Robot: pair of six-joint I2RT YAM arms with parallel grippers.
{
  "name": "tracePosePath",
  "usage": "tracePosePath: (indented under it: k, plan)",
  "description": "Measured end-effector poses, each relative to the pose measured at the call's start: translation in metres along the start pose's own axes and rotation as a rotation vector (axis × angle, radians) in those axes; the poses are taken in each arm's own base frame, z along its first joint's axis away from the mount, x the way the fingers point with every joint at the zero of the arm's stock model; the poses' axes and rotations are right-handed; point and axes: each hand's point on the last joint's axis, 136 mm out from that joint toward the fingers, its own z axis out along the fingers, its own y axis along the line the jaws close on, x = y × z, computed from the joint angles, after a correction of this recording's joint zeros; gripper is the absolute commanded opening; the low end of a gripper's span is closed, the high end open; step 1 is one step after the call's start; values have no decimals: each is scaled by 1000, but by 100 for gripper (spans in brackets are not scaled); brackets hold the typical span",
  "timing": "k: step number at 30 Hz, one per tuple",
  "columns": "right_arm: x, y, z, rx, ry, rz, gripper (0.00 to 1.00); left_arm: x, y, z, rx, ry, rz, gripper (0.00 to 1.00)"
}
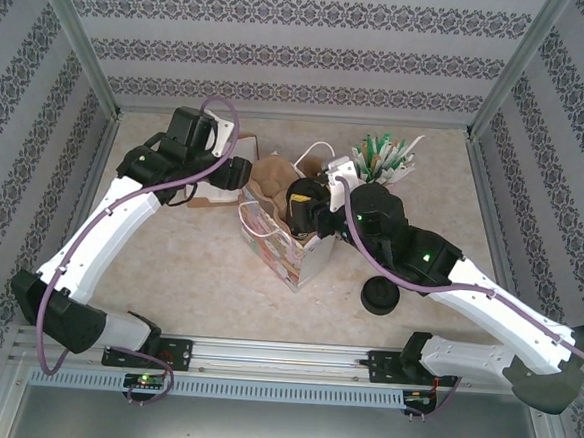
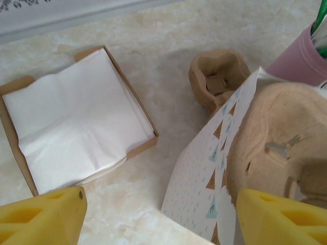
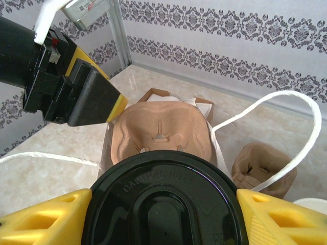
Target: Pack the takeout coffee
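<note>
The takeout coffee (image 3: 163, 184) shows its round black lid between the yellow fingers of my right gripper (image 3: 163, 217), which is shut on it. From above, the coffee (image 1: 300, 202) hangs at the mouth of the white paper bag (image 1: 288, 254), with the right gripper (image 1: 310, 212) beside it. A brown pulp carrier (image 3: 161, 130) sits in the bag just beyond the lid. My left gripper (image 1: 243, 173) is at the bag's far left side, open. Its fingers straddle the bag's patterned wall (image 2: 204, 184), the carrier (image 2: 276, 132) near its right finger (image 2: 281, 219).
A second pulp carrier (image 2: 217, 76) lies on the table behind the bag. A cardboard tray of white napkins (image 2: 76, 122) is to the left. A pink holder (image 1: 381, 160) with green sticks stands at the back. A black stack of lids (image 1: 380, 295) sits front right.
</note>
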Motion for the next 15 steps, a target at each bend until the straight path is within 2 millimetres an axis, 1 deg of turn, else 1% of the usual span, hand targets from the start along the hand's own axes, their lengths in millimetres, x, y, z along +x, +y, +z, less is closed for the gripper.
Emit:
tracePosePath:
  k: [11,15]
  plan:
    - [0,-1,-2,3,-1,0,42,5,-5,0,49,25,-17,76]
    - [0,-1,-3,1,1,-15,41,6,-6,0,61,28,-21,84]
